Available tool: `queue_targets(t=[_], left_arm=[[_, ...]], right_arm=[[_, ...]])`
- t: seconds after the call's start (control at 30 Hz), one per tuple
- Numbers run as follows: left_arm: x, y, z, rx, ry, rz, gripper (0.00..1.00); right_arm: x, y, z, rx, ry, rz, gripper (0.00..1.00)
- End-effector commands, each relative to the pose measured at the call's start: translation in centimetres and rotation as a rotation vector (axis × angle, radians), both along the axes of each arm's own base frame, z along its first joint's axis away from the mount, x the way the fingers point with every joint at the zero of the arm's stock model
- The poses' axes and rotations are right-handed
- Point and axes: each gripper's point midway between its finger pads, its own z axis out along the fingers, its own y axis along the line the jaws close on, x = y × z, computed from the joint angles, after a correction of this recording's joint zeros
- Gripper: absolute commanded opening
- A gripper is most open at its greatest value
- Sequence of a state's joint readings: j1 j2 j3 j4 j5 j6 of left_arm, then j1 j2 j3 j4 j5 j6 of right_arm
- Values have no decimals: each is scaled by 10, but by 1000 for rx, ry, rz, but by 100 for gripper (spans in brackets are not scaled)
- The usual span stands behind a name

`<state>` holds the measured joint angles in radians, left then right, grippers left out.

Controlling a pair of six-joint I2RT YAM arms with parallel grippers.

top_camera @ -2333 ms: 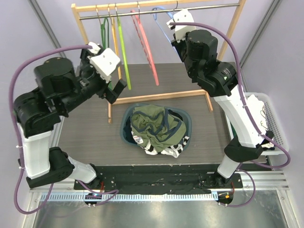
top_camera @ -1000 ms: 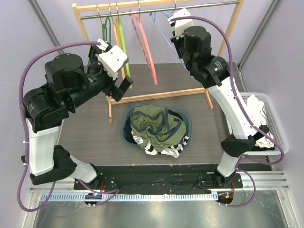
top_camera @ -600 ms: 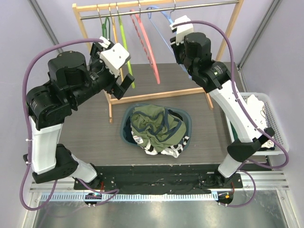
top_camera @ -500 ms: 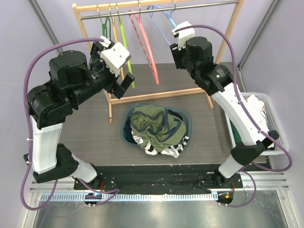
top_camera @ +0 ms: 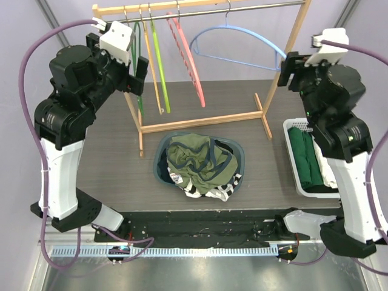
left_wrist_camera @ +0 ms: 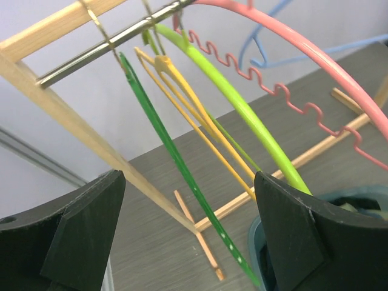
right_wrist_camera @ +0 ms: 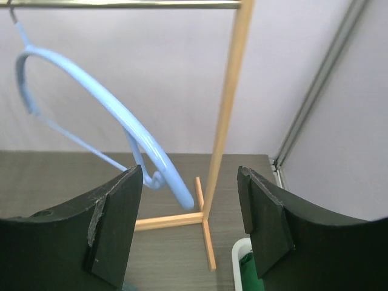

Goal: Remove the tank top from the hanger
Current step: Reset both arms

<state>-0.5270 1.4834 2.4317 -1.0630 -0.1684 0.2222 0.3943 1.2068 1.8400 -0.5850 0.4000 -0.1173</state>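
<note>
the left claw (left_wrist_camera: 189, 194) is up in the air at the left end of the clothes rack (top_camera: 200, 122), its jaws spread wide with nothing pinched between them. in the left wrist view the gap between its two black fingers frames the dark green hanger (left_wrist_camera: 163, 145), with the orange hanger (left_wrist_camera: 182, 103), the lime hanger (left_wrist_camera: 242, 112) and the pink hanger (left_wrist_camera: 303, 45) to the right of it. none of them touches a finger as far as the view shows. all hang bare from the metal rail.

the right claw (right_wrist_camera: 189, 188) is also raised, at the right end of the rack, just beside the rack's right upright. its jaws stand apart and hold nothing. through the gap the right wrist view shows the lower end of the blue hanger (right_wrist_camera: 154, 160) and the wooden upright beyond the fingertips. from above, the hanger's right tip lies very close to the claw; whether they touch cannot be told. the blue hanger is on the rail by its hook and carries no garment.

the tank top (top_camera: 200, 160), olive green with dark trim, lies crumpled on top of the heap in the round basin (top_camera: 159, 167). the basin sits on the counter (top_camera: 103, 163), nearer than the rack's base and between the two arms, well below both claws. a white bin (top_camera: 293, 163) with folded green clothes (top_camera: 303, 157) stands at the counter's right edge.
</note>
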Motion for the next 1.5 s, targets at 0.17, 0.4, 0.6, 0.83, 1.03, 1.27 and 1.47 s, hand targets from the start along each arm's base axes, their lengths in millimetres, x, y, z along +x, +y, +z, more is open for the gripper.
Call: queue_targets(t=[0.17,0.4,0.6,0.83,1.03,1.27,1.47], left_arm=[[50,46,28,-269,-69,142,91],[51,103,20,-385,-40,184,91],[69,111,-37,-429,110,154,89],[76,95,-152,-448,363,98,86],[66,79,-220,-416,508,50,83],[95,70,-239,-396,514,72,74],[128,77,-240,-385,503,107,40]], right_arm=[[19,-40,-18,113,-69,-201,72],[3,-67,-50,228,-98,-294,75],[-4,-64,-108,255,-10,-285,75],[4,-62,-163,305,92,-329,54],[9,-43,-191,350,164,-251,39],[0,-41,-190,354,163,-224,11],[-5,-42,-190,350,166,-221,1]])
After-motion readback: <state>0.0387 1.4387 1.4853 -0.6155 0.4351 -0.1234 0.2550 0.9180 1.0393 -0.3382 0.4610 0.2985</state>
